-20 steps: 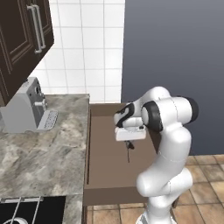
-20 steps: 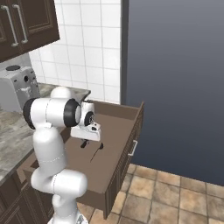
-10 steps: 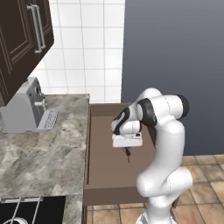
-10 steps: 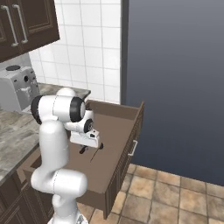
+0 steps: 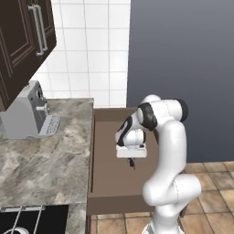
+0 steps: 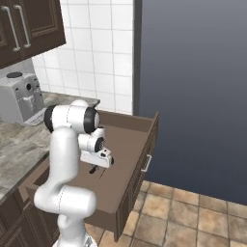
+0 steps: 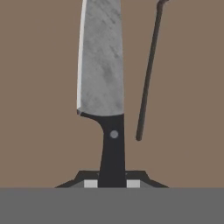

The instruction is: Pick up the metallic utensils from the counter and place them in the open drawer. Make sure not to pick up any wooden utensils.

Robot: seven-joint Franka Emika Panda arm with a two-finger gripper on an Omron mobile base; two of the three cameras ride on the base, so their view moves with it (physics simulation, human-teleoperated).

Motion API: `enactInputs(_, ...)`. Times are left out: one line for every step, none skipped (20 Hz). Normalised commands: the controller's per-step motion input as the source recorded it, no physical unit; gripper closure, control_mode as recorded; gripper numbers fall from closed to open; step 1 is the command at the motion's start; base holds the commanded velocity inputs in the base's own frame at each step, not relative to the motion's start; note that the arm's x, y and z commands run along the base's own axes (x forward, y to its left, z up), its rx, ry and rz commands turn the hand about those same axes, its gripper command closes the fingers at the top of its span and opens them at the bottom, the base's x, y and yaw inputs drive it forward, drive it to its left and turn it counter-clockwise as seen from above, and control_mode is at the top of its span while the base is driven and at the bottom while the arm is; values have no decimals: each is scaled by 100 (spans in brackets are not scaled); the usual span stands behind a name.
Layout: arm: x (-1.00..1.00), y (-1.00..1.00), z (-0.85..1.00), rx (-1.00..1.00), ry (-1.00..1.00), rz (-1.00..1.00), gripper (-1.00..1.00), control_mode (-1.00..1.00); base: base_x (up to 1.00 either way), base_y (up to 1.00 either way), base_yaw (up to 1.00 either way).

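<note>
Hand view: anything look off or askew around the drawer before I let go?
Nothing stands out. The gripper is shut on the knife by its black handle, blade pointing straight away over the drawer floor. A slim dark metal utensil already lies in the drawer beside the blade, apart from it and roughly parallel.

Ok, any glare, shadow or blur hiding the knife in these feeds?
Hand view: sharp, evenly lit, no glare; knife and thin utensil read clearly against the drawer floor. Both base views: soft and low-detail, knife a small dark sliver below the white gripper, over the drawer.
</note>
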Motion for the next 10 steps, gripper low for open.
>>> enactInputs(13,3,-7,-2,0,-4,100,-100,0,0,0)
enactInputs(14,4,0,-1,0,-2,100,-100,0,0,0)
enactInputs(16,4,0,-2,0,-1,100,-100,0,0,0)
enactInputs(19,4,0,-2,-4,0,100,-100,0,0,0)
enactInputs(22,3,0,-2,-7,0,100,-100,0,0,0)
enactInputs(29,1,0,-2,-9,0,100,-100,0,0,0)
enactInputs(29,0,0,-2,-10,0,100,-100,0,0,0)
enactInputs(31,0,0,-1,-9,0,100,-100,0,0,0)
enactInputs(32,0,0,-1,-9,0,100,-100,0,0,0)
enactInputs(34,0,0,-1,-9,0,100,-100,0,0,0)
